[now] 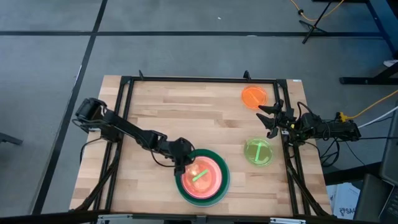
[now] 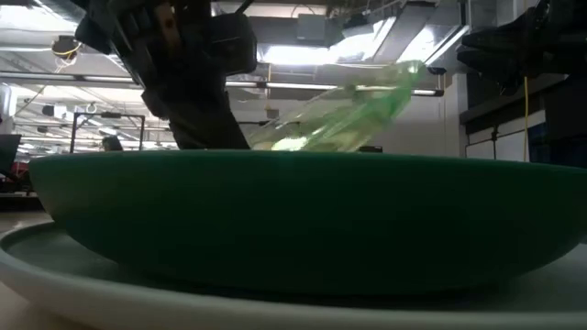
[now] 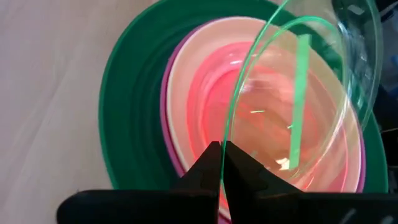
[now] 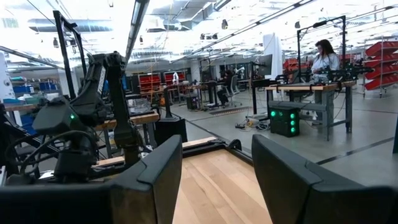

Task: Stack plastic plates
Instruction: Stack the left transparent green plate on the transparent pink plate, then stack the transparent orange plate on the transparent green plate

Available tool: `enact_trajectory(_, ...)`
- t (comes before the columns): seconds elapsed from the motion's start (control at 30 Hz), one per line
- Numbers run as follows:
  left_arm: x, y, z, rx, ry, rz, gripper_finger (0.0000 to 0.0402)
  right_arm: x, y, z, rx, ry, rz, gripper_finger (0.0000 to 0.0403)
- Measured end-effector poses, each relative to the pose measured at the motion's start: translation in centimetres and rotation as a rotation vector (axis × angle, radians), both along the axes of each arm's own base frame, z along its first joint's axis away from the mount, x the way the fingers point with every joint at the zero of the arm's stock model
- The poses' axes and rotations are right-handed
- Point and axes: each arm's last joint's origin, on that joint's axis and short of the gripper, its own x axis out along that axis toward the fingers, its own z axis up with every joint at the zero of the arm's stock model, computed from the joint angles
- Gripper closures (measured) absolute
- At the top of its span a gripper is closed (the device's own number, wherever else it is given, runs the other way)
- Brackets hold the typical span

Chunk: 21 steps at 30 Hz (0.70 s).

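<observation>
A stack sits near the table's near edge: the large light blue plate point(image 2: 83, 284) at the bottom, then the dark green plate point(image 1: 214, 191), magenta point(image 3: 166, 118), peach point(image 3: 205, 62) and pink point(image 3: 249, 99). My left gripper point(image 3: 221, 163) is at the stack's left side, shut on a translucent lime plate point(image 3: 298, 93) tilted over it. A second lime plate point(image 1: 257, 151) and the orange plate point(image 1: 254, 96) lie flat on the table's right part. My right gripper point(image 1: 272, 118) hovers open between those two, touching nothing. My left gripper pinches the lime plate's rim point(image 3: 222, 135) between its two fingers, on the plate's left side, coming from the table's left and slanting down. The plate is tilted, its right side point(image 2: 404, 78) raised above the stack. The green plate's wall hides whether its low side touches the pink plate.
A black metal frame point(image 1: 199, 79) runs around the wooden table top. Bare wood point(image 1: 186, 118) lies in the table's middle and far left part. The room beyond holds benches and a person point(image 4: 324, 56) far off.
</observation>
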Motion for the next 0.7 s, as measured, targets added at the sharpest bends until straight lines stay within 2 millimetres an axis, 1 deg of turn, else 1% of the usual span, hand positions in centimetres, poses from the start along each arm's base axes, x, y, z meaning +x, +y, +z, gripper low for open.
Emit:
enact_trajectory(0.1, 0.09, -0.01, -0.1, 0.006, -0.006, 0.008, 0.0394, 0.0, 0.0, 0.0, 0.0, 0.0, 0.0, 0.0214)
enact_trajectory(0.17, 0.09, -0.01, -0.1, 0.008, -0.007, 0.007, 0.0383, 0.0, 0.0, 0.0, 0.0, 0.0, 0.0, 0.0214)
enact_trajectory(0.37, 0.11, 0.08, -0.11, 0.035, -0.012, -0.014, 0.0317, 0.01, 0.0, -0.07, 0.01, 0.003, 0.002, 0.0214)
enact_trajectory(0.5, 0.31, 0.54, -0.04, 0.067, -0.03, -0.067, 0.0277, 0.11, 0.01, -0.2, 0.022, 0.015, 0.006, 0.0214)
enact_trajectory(0.6, 0.5, 0.83, 0.07, 0.105, -0.057, -0.12, 0.0263, 0.36, 0.03, -0.39, 0.02, 0.04, 0.006, 0.0214)
enact_trajectory(0.7, 0.45, 0.79, 0.05, 0.201, -0.076, -0.201, 0.0261, 0.82, 0.08, -0.74, 0.012, 0.088, 0.004, 0.0214)
